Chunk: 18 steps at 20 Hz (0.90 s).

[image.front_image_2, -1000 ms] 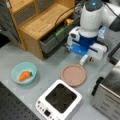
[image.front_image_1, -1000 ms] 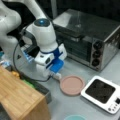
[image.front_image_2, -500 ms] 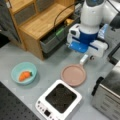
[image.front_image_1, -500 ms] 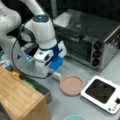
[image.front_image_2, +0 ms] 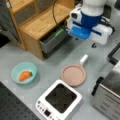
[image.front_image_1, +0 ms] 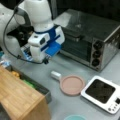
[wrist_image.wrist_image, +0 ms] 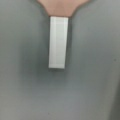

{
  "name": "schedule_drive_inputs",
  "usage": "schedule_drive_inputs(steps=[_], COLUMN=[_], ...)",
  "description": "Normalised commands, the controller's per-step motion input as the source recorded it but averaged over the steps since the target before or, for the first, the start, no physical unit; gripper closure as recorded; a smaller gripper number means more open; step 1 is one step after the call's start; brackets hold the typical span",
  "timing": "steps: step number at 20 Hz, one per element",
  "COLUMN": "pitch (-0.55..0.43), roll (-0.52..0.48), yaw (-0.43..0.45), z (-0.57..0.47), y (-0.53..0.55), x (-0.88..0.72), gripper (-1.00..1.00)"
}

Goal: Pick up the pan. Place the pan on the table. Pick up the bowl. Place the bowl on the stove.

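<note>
The pan (image.front_image_2: 73, 74) lies on the table (image.front_image_2: 15, 57) just beside the stove (image.front_image_2: 60, 101) (burner bare). The gripper (image.front_image_2: 86, 32) hangs above the pan's handle; its jaw state I cannot tell.

Table (image.front_image_2: 30, 60): pan (image.front_image_2: 73, 74); stove (image.front_image_2: 60, 98); bowl (image.front_image_2: 24, 72)

The glossy white, rounded robot arm (image.front_image_1: 37, 15) ends in a boxy white wrist block (image.front_image_2: 87, 25) with a bright blue band and a flat blue plate on its face. A thin black cable (image.front_image_1: 11, 47) loops from the arm's upper casing to the block's underside, where a small dark round fitting sits.
</note>
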Motion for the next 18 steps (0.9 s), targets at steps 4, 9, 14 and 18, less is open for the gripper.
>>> schedule_drive_inputs(steps=[4, 9, 14, 18], pitch=[0.314, 0.376, 0.317, 0.267], roll=[-0.016, -0.052, -0.057, -0.037], yaw=[-0.042, -0.004, 0.074, 0.151], z=[0.35, 0.25, 0.33, 0.29], y=[-0.08, -0.13, -0.43, -0.61], x=[0.35, 0.34, 0.61, 0.72], gripper=[-1.0, -1.0, -1.0, -1.0])
